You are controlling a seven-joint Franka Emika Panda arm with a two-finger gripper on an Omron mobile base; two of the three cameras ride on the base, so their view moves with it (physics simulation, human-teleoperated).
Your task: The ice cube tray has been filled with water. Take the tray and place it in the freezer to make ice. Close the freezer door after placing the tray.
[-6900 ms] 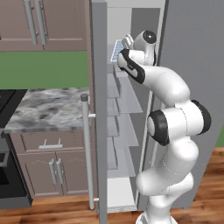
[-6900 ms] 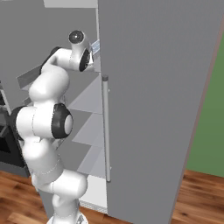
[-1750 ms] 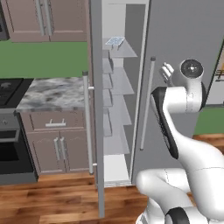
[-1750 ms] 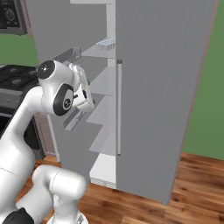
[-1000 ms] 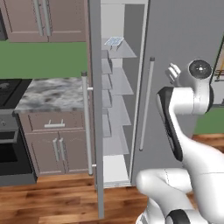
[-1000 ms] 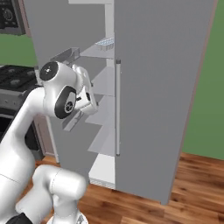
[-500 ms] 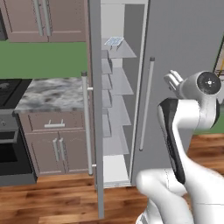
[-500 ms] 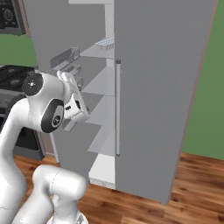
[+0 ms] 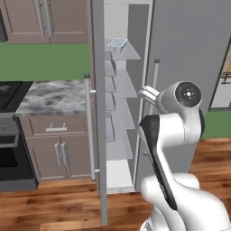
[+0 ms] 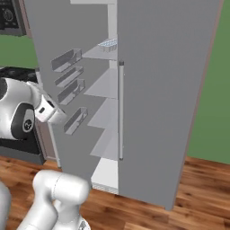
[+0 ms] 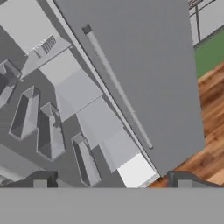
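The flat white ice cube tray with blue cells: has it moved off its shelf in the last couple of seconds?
No. The flat white ice cube tray lies on the top pale grey freezer shelf, as before.

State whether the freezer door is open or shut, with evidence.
Open: the freezer door stands swung out, exposing the shelves, with the ice cube tray on the top one.
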